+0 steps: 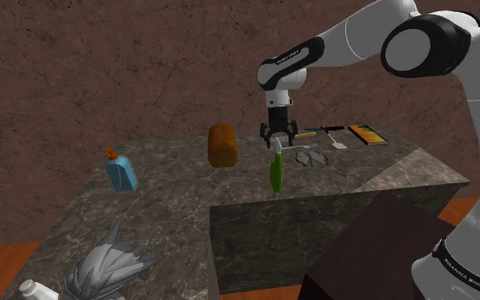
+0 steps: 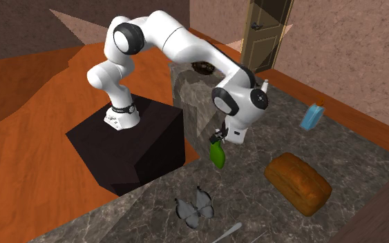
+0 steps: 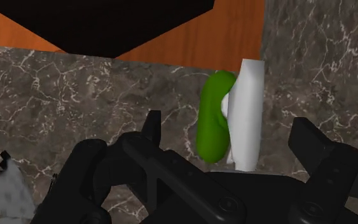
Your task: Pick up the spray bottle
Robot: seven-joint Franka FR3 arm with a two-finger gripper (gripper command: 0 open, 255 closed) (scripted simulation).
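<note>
Open black end effector hovers over a green spray bottle with white head, near a brown bread loaf on the dark marbled surface. Best approach, I'd say: centre, descend, close squarely.

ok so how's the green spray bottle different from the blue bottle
Colour: the green spray bottle has a white head; the blue bottle has an orange top. Shape: the green spray bottle is slim and rounded, the blue bottle broader and boxier. Place: the green spray bottle stands under the open gripper; the blue bottle stands apart, toward the shoulder view's left. Both stand on the marbled table.
</note>
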